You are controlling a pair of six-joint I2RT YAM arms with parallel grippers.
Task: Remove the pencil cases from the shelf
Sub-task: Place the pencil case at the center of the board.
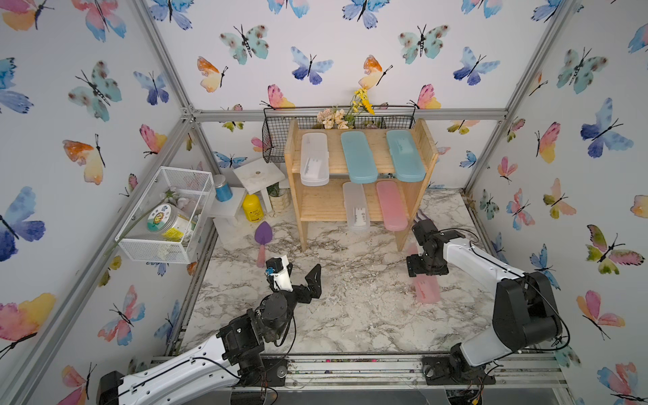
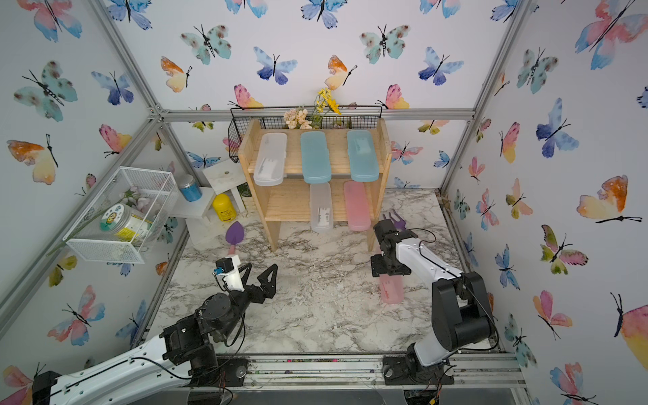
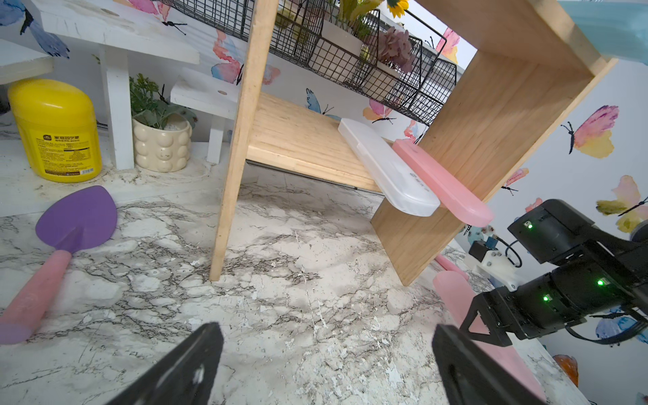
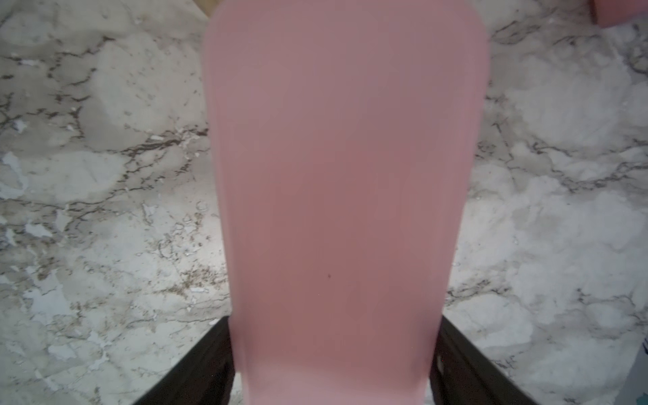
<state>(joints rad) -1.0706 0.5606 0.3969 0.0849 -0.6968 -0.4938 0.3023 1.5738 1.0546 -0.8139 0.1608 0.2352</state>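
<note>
The pine shelf [image 1: 322, 207] holds a frosted white pencil case [image 1: 314, 159] and two teal pencil cases [image 1: 358, 156] [image 1: 405, 155] on its upper tier. On the lower tier lie a clear case [image 1: 356, 206] and a pink one [image 1: 391, 205], both jutting over the front edge. My right gripper [image 1: 427, 271] is shut on another pink pencil case [image 1: 426, 289] low over the marble table, off the shelf's front right leg. In the right wrist view that pink case [image 4: 343, 175] fills the gap between the jaws. My left gripper [image 1: 299, 271] hangs open and empty over the table, left of centre.
A purple toy trowel [image 1: 263, 235], yellow bottle [image 1: 252, 207] and white stool [image 1: 257, 173] sit left of the shelf. A white wire basket [image 1: 168, 217] hangs on the left wall and a black wire basket [image 1: 277, 140] behind the shelf. A purple toy rake [image 1: 422, 215] lies by the shelf's right side.
</note>
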